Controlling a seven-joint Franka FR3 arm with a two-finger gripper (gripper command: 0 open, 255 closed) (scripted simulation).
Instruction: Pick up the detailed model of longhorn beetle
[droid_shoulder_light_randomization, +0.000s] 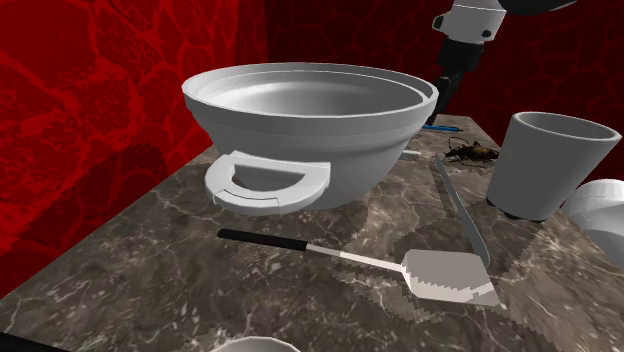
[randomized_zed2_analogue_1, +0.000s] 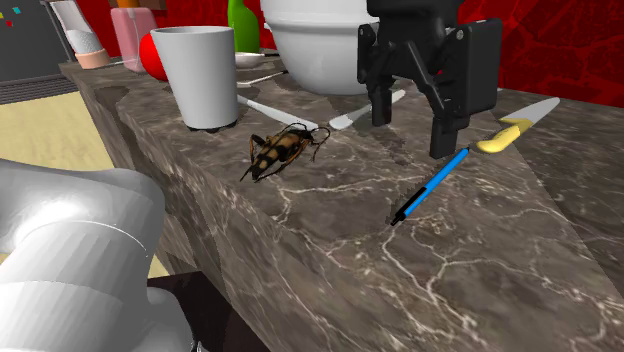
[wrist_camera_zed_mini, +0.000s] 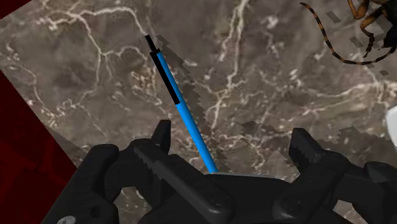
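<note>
The longhorn beetle model (randomized_zed2_analogue_1: 278, 150) is brown and black with long banded antennae. It lies on the dark marble counter (randomized_zed2_analogue_1: 330, 250), between the grey cup (randomized_zed2_analogue_1: 205, 75) and a blue pen (randomized_zed2_analogue_1: 432, 185). In the shoulder view the beetle (droid_shoulder_light_randomization: 470, 152) sits just left of the cup (droid_shoulder_light_randomization: 550, 160). My gripper (randomized_zed2_analogue_1: 410, 125) hangs open a little above the counter, over the pen's far end and off to one side of the beetle. In the wrist view the pen (wrist_camera_zed_mini: 181, 102) runs out from between the open fingers (wrist_camera_zed_mini: 162, 137), which hold nothing. The beetle (wrist_camera_zed_mini: 369, 19) lies farther out, beyond the other finger.
A big grey bowl (droid_shoulder_light_randomization: 310, 120) with a flat handle stands in front of my arm (droid_shoulder_light_randomization: 470, 25). A spatula (droid_shoulder_light_randomization: 400, 268) and a grey knife (droid_shoulder_light_randomization: 462, 215) lie nearer. A yellow-handled knife (randomized_zed2_analogue_1: 515, 125) lies past the pen. The counter's edge (randomized_zed2_analogue_1: 200, 215) drops off near the beetle.
</note>
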